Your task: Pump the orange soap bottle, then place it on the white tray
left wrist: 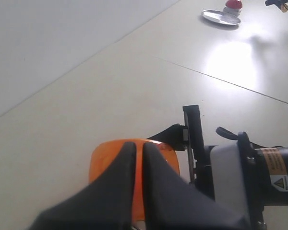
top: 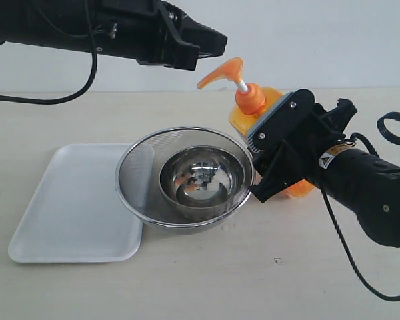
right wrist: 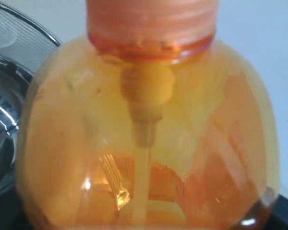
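The orange soap bottle (top: 251, 100) is held tilted, its top leaning left, just right of the strainer, its pump head (top: 221, 72) raised on the white stem. My right gripper (top: 299, 132) is shut on the bottle's body, which fills the right wrist view (right wrist: 144, 143). My left gripper (top: 217, 45) hovers just above and left of the pump head, fingers pressed together and holding nothing. In the left wrist view the left gripper (left wrist: 136, 146) lies over the orange pump head (left wrist: 105, 160). The white tray (top: 67, 207) lies flat at the left with nothing on it.
A round steel mesh strainer (top: 130, 167) overlaps the tray's right edge and holds a steel bowl (top: 201, 179). It sits close against the bottle and my right gripper. A black cable (top: 347, 247) trails across the table on the right.
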